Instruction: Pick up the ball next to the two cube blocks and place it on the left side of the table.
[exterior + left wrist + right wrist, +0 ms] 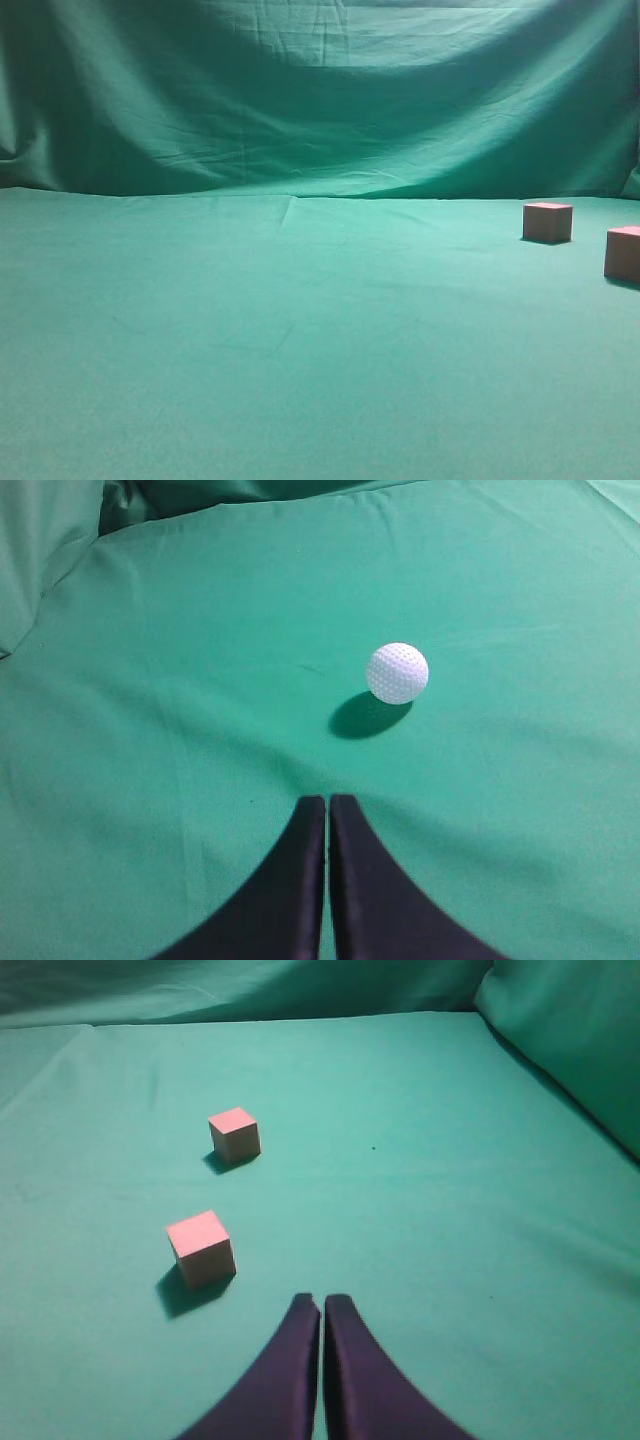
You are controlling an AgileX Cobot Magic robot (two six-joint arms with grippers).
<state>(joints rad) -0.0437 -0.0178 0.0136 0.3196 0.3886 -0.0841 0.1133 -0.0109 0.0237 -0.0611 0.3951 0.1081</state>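
The white dimpled ball (397, 672) lies on the green table (180, 710) in the left wrist view, ahead and right of my left gripper (327, 802), which is shut and empty. The two cube blocks (234, 1134) (201, 1247) sit on the cloth in the right wrist view, ahead and left of my right gripper (321, 1302), also shut and empty. In the exterior view the cubes stand at the right (548, 221) (622, 252). The ball and both grippers are out of the exterior view.
A draped green backdrop (320, 90) rises behind the table. Folds of cloth rise at the top left of the left wrist view (50, 550) and at the top right of the right wrist view (580, 1030).
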